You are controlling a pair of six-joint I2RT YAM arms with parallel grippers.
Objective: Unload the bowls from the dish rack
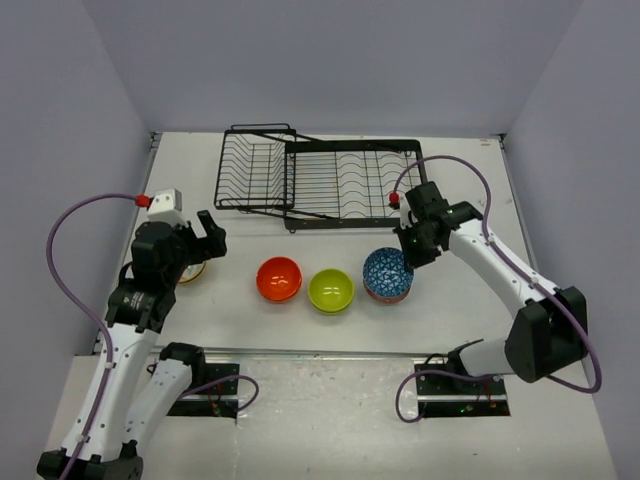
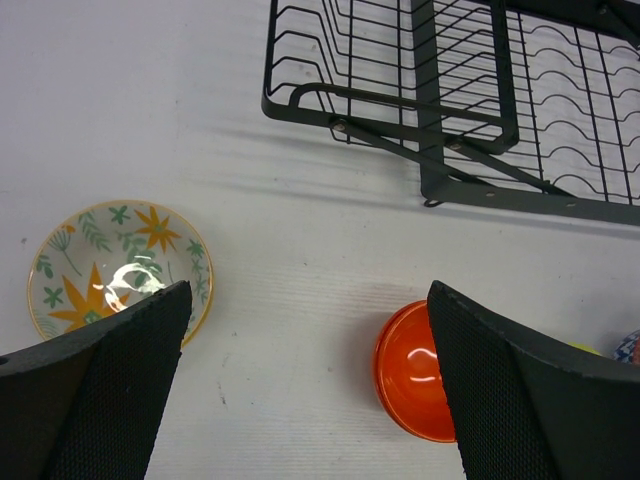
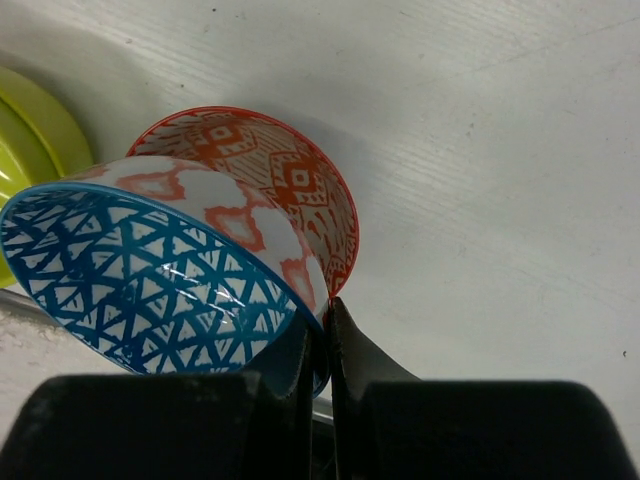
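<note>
— Where is the dish rack (image 1: 318, 178)?

— Along the far edge of the counter (image 1: 250, 330), about midway between the two far corners. Its deep basket and its slotted tray both look bare of bowls. The wires are dense, though, so I would not swear to the basket.

— And the bowls?

— Seven are on the counter, in a row between the rack and the near edge. A floral bowl (image 2: 115, 262) sits toward the left edge, then two nested orange bowls (image 1: 279, 278) and two nested lime-green bowls (image 1: 330, 290). Toward the right, a blue triangle-patterned bowl (image 3: 140, 270) is tilted inside a red-patterned bowl (image 3: 290, 180).

— The jaws?

— The right jaws are pinching the blue bowl's rim. That bowl leans in the red one and does not lie flat. The left jaws are spread and hold nothing, above the counter between the floral and orange bowls.

— So how far along?

— Nearly done, I judge. What remains is settling the blue bowl and letting go.
</note>
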